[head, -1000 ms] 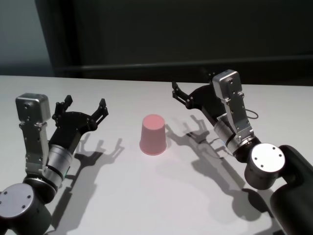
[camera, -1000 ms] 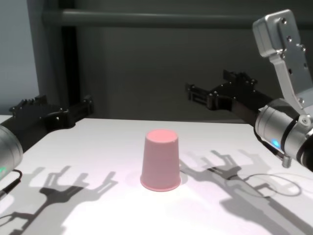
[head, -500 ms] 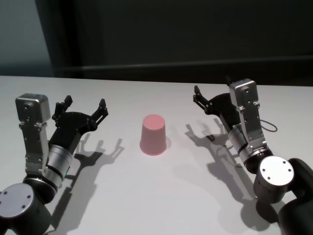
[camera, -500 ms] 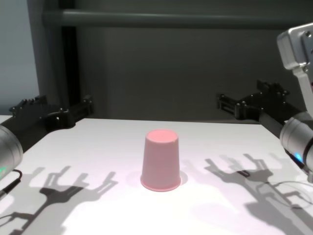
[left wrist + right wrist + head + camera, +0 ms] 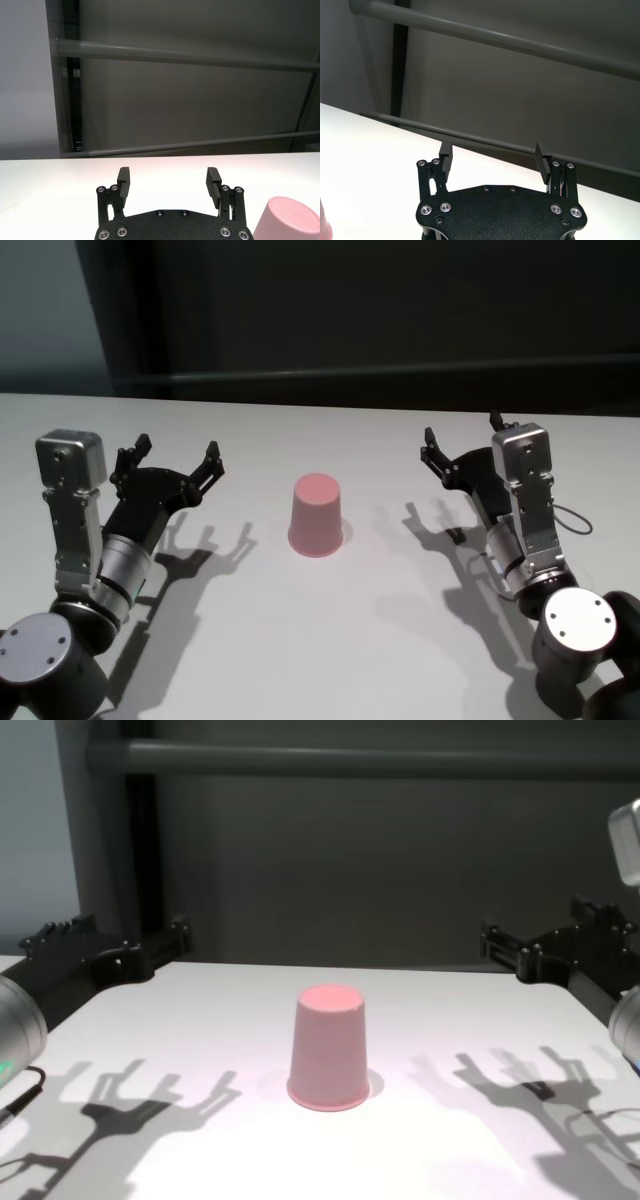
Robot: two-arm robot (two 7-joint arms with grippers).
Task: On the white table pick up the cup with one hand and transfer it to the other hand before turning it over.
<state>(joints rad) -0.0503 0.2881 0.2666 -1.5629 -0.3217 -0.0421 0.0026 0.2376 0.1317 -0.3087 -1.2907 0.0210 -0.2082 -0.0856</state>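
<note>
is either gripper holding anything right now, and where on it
Nothing is held. The left gripper and right gripper are both open and empty, one on each side of the small pink plastic cup, which stands rim-down on the white table.

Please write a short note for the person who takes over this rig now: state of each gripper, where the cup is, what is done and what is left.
Left gripper: fingers open, empty, hovering over the white table on the robot's left of the cup, apart from it.
Right gripper: fingers open, empty, on the cup's right, farther from it.
Cup: pink, standing upside down, rim on the table, between the two grippers, untouched.
Done: no grasp is visible; whether the cup was already turned cannot be told.
Left: if not yet started, pick up the cup with one gripper, pass it to the other, turn it over.
</note>
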